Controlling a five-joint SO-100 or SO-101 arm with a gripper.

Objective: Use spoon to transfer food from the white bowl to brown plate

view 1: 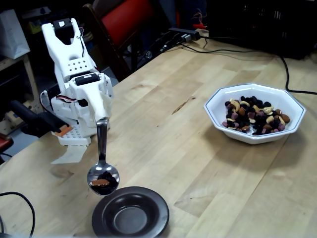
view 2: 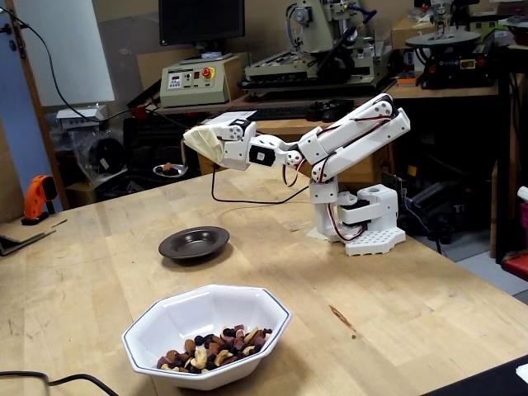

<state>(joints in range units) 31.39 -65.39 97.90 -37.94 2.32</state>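
My white gripper is shut on the handle of the silver spoon, which hangs in the air. The spoon's oval end holds a few pieces of food, a brown nut and dark bits. It hovers just above and left of the brown plate, which looks bare inside. The white bowl sits apart on the wooden table, with trail-mix food piled in it.
The arm's white base stands on the table edge. A black cable lies near the plate and another runs behind the bowl. A red chair and machines stand beyond the table.
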